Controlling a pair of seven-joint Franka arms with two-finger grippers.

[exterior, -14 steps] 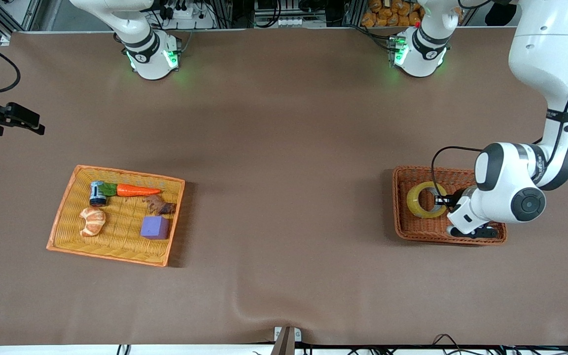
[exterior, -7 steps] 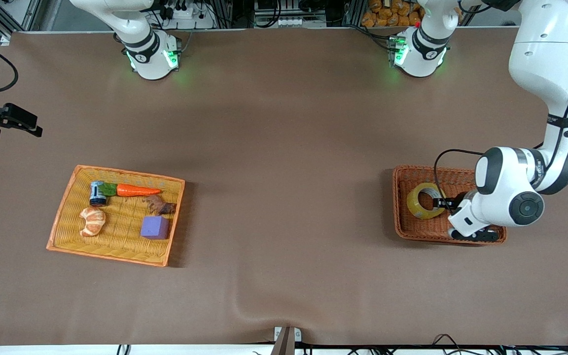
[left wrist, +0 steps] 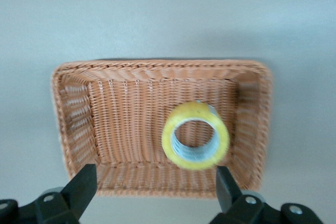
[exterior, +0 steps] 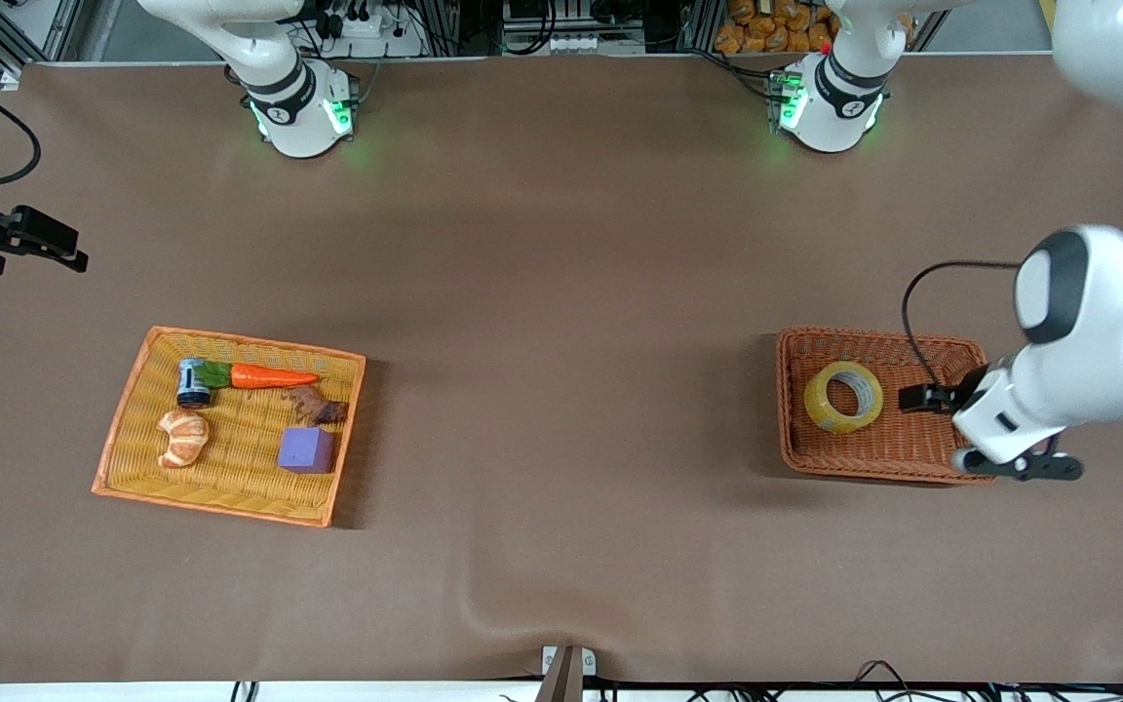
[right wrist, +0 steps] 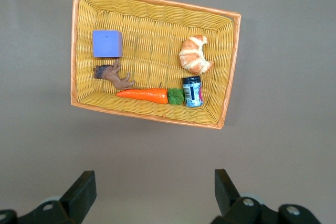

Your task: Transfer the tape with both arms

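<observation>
Two baskets are sitting on the table. The tape [exterior: 843,397] is lying flat in the brown basket [exterior: 795,439] at the left arm's end. The left gripper [left wrist: 156,195] is hovering above that basket's edge, fingers apart, holding nothing. The right gripper [right wrist: 155,195] is waiting over bare table near the yellow basket [right wrist: 77,45], fingers apart.

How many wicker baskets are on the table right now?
2. A brown basket holding the tape at the left arm's end; a yellow basket of toys at the right arm's end.
</observation>
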